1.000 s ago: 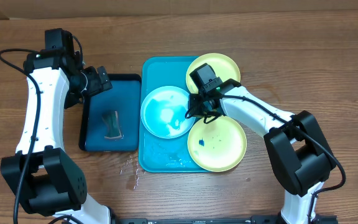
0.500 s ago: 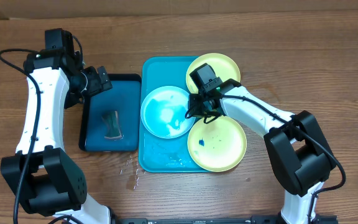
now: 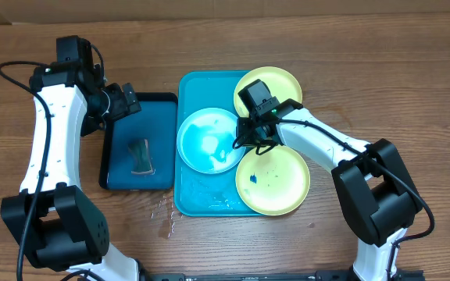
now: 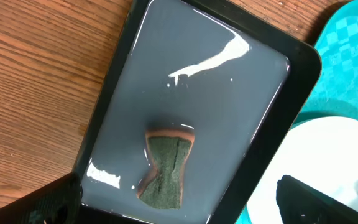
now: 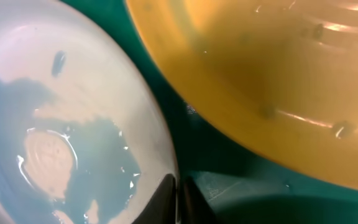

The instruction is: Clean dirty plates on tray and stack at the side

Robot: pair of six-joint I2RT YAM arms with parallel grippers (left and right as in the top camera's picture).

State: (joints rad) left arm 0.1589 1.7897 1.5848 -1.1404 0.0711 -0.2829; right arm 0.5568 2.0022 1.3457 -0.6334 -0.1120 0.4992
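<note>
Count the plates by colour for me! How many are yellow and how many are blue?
Pale yellow-green round plastic plates: 2
Light blue round plastic plate: 1
Total: 3 plates

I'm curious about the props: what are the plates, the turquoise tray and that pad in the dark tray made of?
Light blue plate and yellow plates: likely plastic, smooth, glossy highlights. Turquoise tray: plastic too, shiny, moulded checker texture. Pad: seemingly a scrub sponge, matte green fibre over a tan layer.
</note>
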